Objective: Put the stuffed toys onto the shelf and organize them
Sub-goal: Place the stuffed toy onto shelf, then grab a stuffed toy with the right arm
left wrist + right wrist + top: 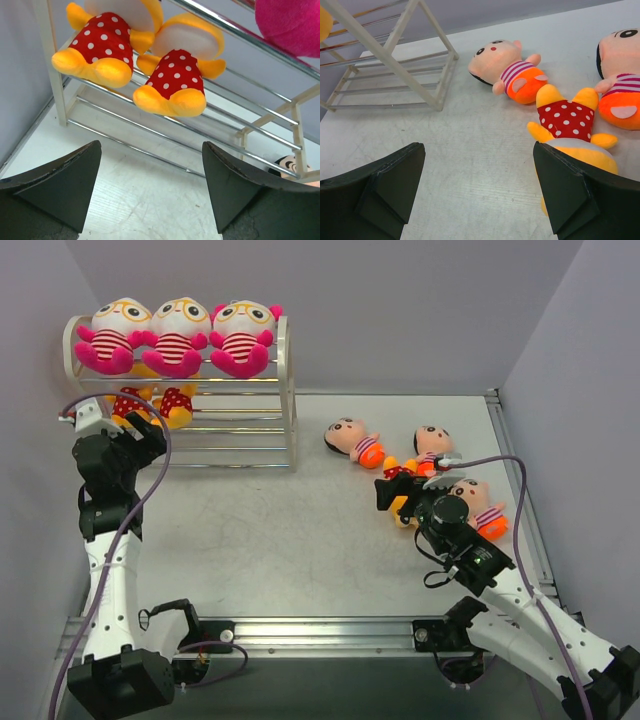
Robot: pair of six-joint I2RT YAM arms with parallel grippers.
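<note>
Top external view: a cream-white wire shelf stands at the far left corner of the table. Three pink toys with white faces, glasses and red-striped bellies sit side by side on its top tier. Two yellow-orange toys in red, white-dotted dresses sit on the middle tier at the shelf's left end, feet hanging over the front rods. The left gripper hovers just in front of and below that pair. Its jaws are spread wide with nothing between them, clear of both toys and rods.

On the table's right half lie three black-haired toys, peach-faced, in striped tops and orange pants, well apart from the shelf. A third yellow-orange toy lies among them, its head toward the right gripper and its feet pointing away. That gripper hangs well above the table, jaws wide and empty. In the right wrist view the dotted toy lies just beside the finger on that view's right, partly hidden behind it. One black-haired toy lies farther ahead, between the gripper and the shelf.
</note>
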